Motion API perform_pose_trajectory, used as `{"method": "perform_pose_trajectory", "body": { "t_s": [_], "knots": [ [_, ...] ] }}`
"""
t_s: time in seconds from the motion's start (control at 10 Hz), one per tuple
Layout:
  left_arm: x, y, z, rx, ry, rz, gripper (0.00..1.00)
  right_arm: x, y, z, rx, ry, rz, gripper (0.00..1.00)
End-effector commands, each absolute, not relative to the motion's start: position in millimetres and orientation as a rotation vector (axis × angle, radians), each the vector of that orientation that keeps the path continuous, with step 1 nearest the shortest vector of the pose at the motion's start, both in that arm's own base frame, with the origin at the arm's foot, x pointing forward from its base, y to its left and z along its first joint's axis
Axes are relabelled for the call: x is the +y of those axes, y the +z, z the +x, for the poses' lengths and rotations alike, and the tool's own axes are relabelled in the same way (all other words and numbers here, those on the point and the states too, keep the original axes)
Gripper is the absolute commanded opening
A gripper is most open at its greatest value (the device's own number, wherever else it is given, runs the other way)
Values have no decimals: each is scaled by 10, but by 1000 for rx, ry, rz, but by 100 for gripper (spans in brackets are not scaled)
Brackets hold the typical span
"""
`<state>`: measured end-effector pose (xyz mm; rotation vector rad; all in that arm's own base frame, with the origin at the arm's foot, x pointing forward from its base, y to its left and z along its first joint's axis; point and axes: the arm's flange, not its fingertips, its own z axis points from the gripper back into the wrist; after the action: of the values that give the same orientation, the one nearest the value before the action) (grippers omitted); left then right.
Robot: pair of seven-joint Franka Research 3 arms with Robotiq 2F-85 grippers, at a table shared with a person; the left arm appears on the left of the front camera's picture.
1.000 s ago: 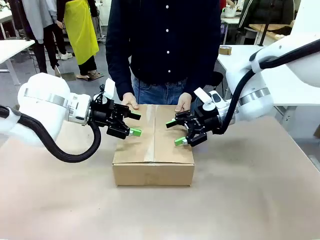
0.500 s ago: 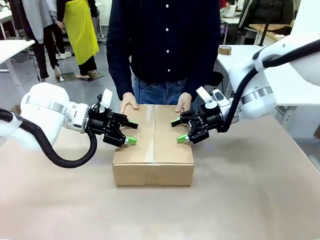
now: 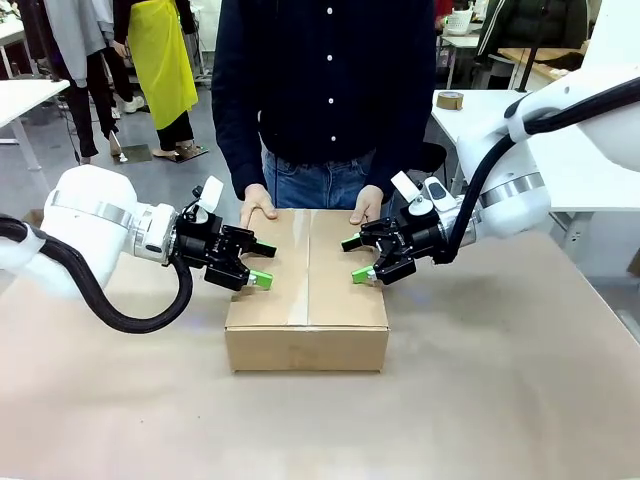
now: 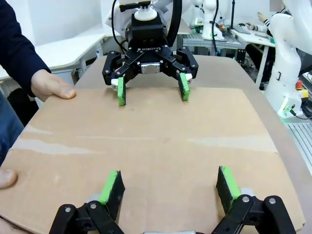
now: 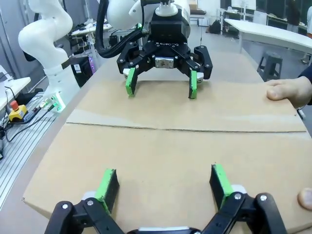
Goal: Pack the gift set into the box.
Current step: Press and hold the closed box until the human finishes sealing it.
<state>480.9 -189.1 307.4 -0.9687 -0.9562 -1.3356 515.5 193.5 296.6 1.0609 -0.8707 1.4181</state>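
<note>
Front view: the brown cardboard box (image 3: pixel 306 290) stands in the middle of the table (image 3: pixel 500 380), with its top flaps closed. My left gripper (image 3: pixel 262 263) and my right gripper (image 3: pixel 355 260) hang over its left and right sides, both with fingers spread and holding nothing. The person's hands (image 3: pixel 257 208) rest on its far edge.

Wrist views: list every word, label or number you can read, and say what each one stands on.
"ROBOTIQ": white letters on the black body of the right claw, seen in the left wrist view.
Left claw, in the right wrist view: a similar white line of print on its body, too small to read for sure.
Box: plain brown top, no print to read.
</note>
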Motion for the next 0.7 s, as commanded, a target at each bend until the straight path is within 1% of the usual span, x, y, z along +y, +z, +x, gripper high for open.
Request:
{"method": "perform_pose_trajectory", "body": {
  "t_s": [0.0,0.6],
  "knots": [
    [-1899,3057,4784,-961,-1354,-941,100,1938,2954,5141,-872,1430,1062,100],
    [-1899,3057,4784,-961,-1354,-941,100,1938,2954,5141,-872,1430,1062,100]
  ]
}}
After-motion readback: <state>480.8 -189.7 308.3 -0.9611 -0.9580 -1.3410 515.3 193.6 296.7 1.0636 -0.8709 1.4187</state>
